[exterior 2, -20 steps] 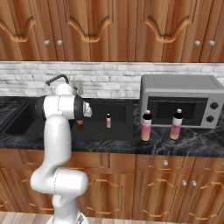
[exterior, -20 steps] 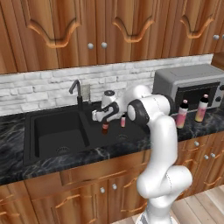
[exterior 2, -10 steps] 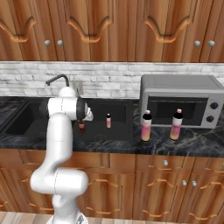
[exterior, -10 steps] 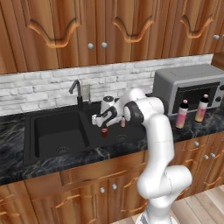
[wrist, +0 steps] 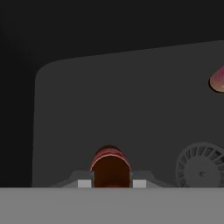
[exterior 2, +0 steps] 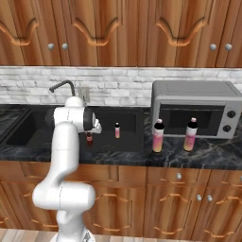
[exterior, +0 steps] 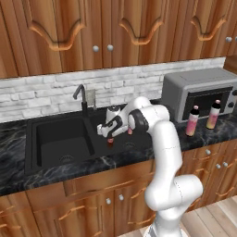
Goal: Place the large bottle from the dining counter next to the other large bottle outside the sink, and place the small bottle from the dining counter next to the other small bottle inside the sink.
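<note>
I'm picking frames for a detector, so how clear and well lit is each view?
Left base view: evenly lit, soft; small bottle in the pincer is tiny. Right base view: same, sink interior near black. Hand view: very dim, bottle and drain readable.

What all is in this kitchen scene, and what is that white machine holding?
Large bottles: two, pink with dark necks, on the counter in front of the microwave, outside the sink.
Small bottle in the hand: one, reddish, held over the right sink basin.
Other small bottle: one, pink, standing in the same basin.
Sink: one, black, set in the counter; a round drain shows in the hand view.
Faucet: one, dark, behind the sink.
Microwave: one, grey, on the counter at the right.
Counter: one, black marble.
Cabinets: brown wood, above and below the counter.
Backsplash: white brick.
Arm: one, white.
Hand: one, shut on the small bottle.
</note>
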